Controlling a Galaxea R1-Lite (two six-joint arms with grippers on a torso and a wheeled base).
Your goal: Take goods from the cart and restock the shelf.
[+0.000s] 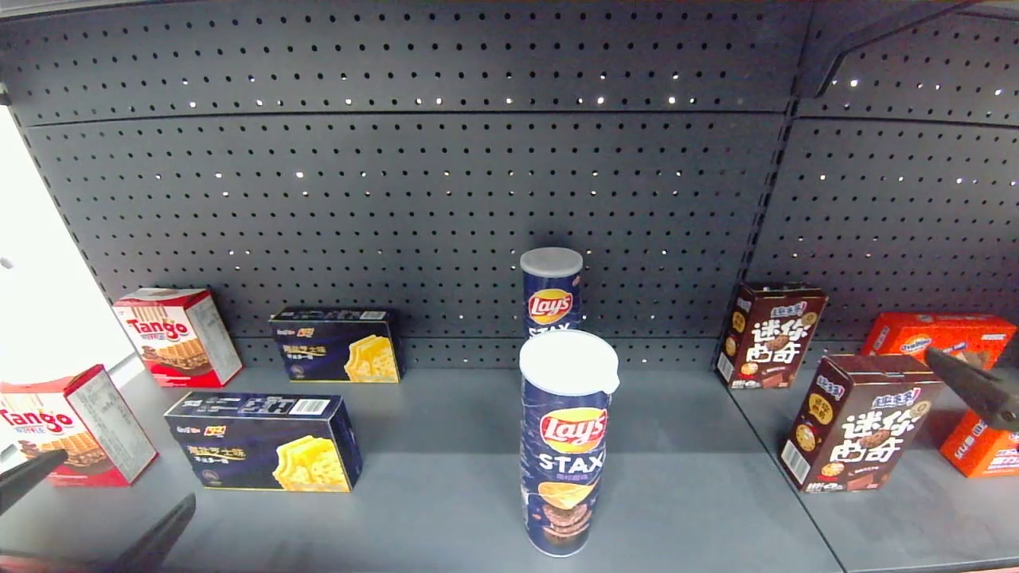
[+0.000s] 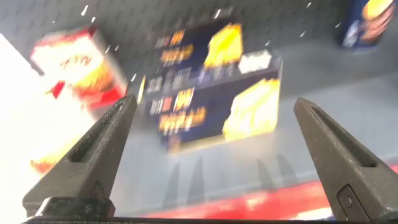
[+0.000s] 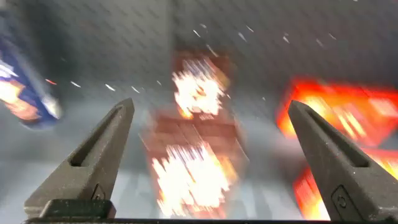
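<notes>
On the grey shelf [image 1: 446, 485] two dark-blue chip cans stand upright in the middle, one in front [image 1: 567, 446] and one behind [image 1: 551, 294]. My left gripper [image 1: 99, 501] is low at the front left, open and holding nothing. In its wrist view the left gripper [image 2: 216, 101] faces a blue cracker box [image 2: 217, 112]. One finger [image 1: 967, 383] of my right gripper shows at the right edge, beside the front brown cookie box [image 1: 856, 422]. The right gripper [image 3: 211, 104] is open and empty, facing the blurred brown boxes [image 3: 196, 155].
Two red wafer boxes [image 1: 179, 334] [image 1: 72, 426] stand far left, with two blue cracker boxes [image 1: 267, 442] [image 1: 338, 346] beside them. A second brown box [image 1: 768, 334] and orange boxes [image 1: 939, 338] are on the right. Pegboard backs the shelf. Bare shelf lies around the cans.
</notes>
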